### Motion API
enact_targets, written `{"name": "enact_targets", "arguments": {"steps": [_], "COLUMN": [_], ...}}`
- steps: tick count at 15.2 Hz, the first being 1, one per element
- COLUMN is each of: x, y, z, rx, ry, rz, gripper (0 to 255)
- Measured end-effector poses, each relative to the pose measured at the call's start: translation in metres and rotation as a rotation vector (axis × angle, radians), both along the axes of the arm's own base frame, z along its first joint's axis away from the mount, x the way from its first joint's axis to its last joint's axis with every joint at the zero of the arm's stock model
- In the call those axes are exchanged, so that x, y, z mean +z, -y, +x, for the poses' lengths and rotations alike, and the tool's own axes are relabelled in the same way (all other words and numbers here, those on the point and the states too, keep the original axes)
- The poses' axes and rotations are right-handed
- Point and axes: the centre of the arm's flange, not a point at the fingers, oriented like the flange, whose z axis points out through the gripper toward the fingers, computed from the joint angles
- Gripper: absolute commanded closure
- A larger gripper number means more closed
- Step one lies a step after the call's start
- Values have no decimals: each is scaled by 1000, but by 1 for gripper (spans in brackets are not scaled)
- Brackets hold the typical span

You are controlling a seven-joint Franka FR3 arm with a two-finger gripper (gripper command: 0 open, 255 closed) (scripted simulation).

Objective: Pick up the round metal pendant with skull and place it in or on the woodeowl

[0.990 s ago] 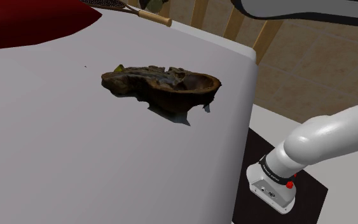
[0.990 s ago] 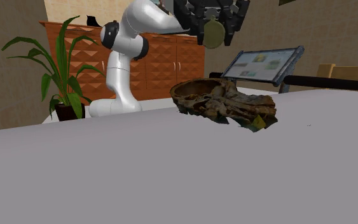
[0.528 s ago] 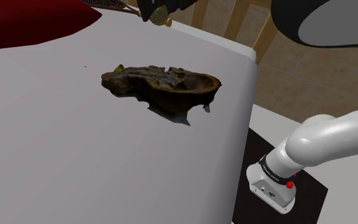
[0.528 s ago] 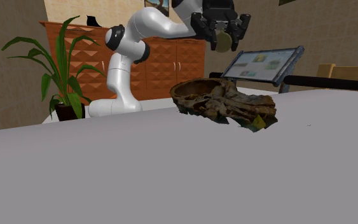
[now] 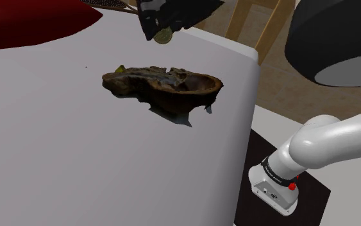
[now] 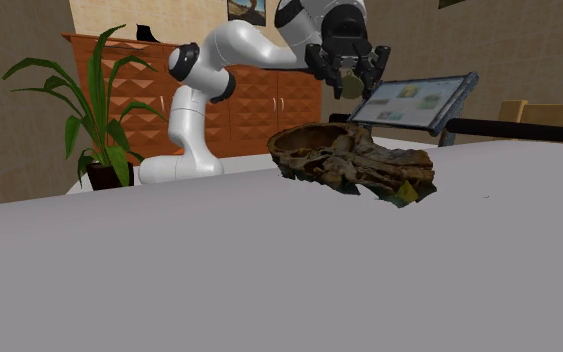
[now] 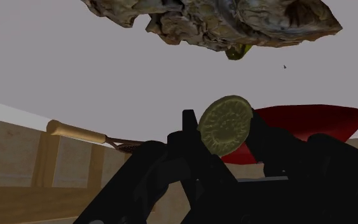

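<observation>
My arm (image 6: 187, 125) is glossy white, built of rounded tube segments, with dark grey rings (image 6: 182, 62) at the joints and a broad dark cap (image 5: 339, 38) on one. Its white base (image 5: 272, 187) carries a small red button (image 5: 292, 186) and a strip of black lettering (image 5: 276, 171). The gripper (image 6: 349, 80) is all black.

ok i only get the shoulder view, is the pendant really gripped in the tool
observer: Yes. The wrist view shows the round pendant clasped in the tool, patterned face showing.
operator: is it touching the wood piece
observer: No. The second exterior view shows open air between it and the wood piece on the table.
operator: anything behind it
observer: A tilted screen stands beyond the wood piece there.
</observation>
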Motion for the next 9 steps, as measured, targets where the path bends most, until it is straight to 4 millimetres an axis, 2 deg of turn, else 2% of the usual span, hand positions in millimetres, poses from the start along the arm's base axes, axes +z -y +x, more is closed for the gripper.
{"name": "enact_targets", "arguments": {"steps": [6,9], "x": [-33,-39], "y": [2,1], "z": [2,2], "rx": [0,0], "ry": [0,0], "rz": [0,0], "gripper": [255,255]}}
